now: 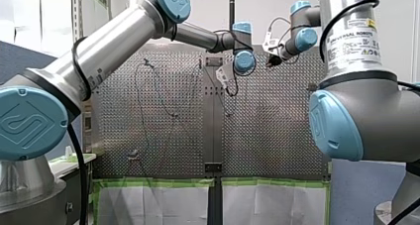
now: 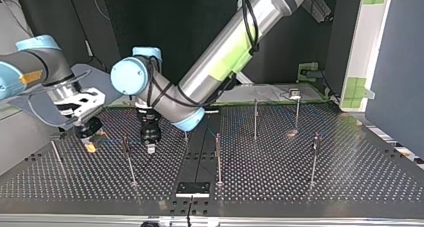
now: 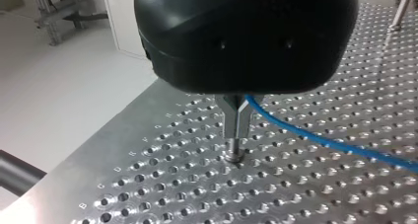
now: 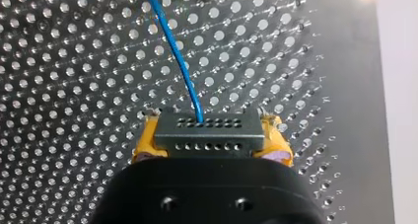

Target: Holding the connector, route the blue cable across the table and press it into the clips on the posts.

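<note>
The perforated table fills the top view's lower half, with thin upright posts spread across it from 8 to 4 o'clock. My left arm enters that view at 1 o'clock and reaches past the middle. My right arm enters at 10 o'clock. The left gripper is black, its metal fingers pressed together with their tips at a post, above the table surface. The right gripper has yellow pads clenched on the connector. The cable is thin, glossy and bright blue. It enters a hole in the connector, a dark grey block with two rows of small holes, and curves away ahead of the right gripper. Only the left wrist view shows the cable emerging beside the base of the left fingers and trailing over the table; I cannot tell whether they pinch it. Only the top view shows both grippers near each other at 8 o'clock, low over the table, the cable barely visible. In the front view both sit near 12 o'clock, too small to read.
</note>
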`<state>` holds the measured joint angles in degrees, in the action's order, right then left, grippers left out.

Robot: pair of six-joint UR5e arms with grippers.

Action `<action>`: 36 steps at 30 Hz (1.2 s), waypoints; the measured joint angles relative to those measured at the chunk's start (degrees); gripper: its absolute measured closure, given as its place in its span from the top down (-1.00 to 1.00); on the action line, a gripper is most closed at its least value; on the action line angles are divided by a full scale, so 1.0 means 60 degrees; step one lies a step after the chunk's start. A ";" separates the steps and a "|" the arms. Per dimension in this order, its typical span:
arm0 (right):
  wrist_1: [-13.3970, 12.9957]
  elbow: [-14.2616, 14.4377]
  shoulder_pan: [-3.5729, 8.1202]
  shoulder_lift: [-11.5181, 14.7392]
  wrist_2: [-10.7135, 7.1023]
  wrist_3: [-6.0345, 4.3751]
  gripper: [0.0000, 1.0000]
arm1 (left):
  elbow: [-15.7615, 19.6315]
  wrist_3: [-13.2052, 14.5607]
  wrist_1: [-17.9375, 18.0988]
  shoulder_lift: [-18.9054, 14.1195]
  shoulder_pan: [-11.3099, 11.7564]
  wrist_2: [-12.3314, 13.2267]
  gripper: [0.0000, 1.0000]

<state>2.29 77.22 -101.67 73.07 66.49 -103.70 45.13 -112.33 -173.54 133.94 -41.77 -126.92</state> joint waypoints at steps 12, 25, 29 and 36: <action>-0.0015 -0.0441 0.0143 -0.0223 -0.0141 -0.0033 -1.00 | 0.0003 0.0068 0.0119 0.0019 0.0340 0.0791 -1.00; -0.0002 -0.0483 0.0153 -0.0230 -0.0195 0.0013 -1.00 | 0.0008 0.0035 -0.0791 0.0011 0.0057 0.0943 1.00; -0.0002 -0.0484 0.0138 -0.0231 -0.0195 0.0022 -1.00 | 0.0012 -0.0017 -0.1142 0.0001 0.0010 0.0923 1.00; 0.0011 -0.0483 0.0110 -0.0230 -0.0198 0.0016 -1.00 | 0.0011 -0.0100 -0.1701 -0.0074 0.0002 0.0746 1.00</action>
<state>2.35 74.32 -101.01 71.69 65.30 -103.60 45.20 -112.93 -183.75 133.49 -41.75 -122.45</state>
